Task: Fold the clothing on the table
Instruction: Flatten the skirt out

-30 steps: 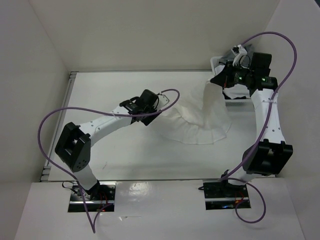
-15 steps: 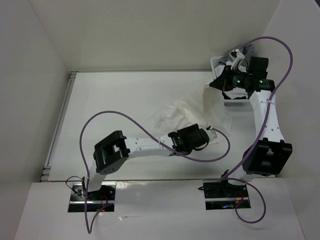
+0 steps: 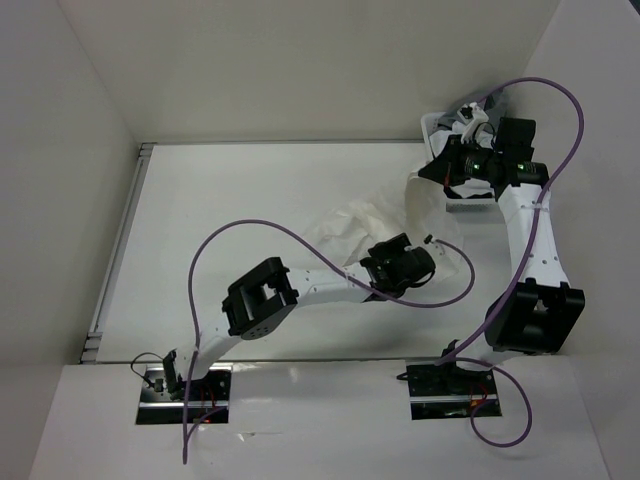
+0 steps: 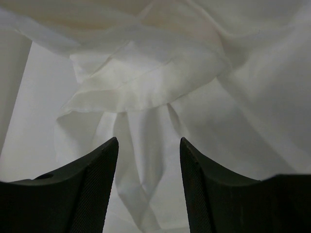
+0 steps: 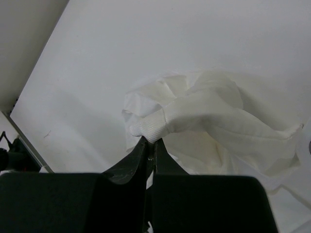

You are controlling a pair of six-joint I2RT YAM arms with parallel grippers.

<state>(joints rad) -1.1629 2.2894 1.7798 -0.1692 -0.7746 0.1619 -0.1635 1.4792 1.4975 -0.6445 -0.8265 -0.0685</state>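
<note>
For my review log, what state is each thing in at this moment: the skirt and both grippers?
skirt: crumpled, not folded, waistband lifted, the rest lying on the table.
left gripper: open, pointed at the skirt, gripping nothing.
right gripper: shut on the skirt's waistband.

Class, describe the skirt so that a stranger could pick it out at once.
Start at the big white table, right half. Thin white cloth lies crumpled there: the skirt, its ribbed band pinched up by the right gripper. Unlike the hard black-and-white arms beside it, it is soft and creased.
</note>
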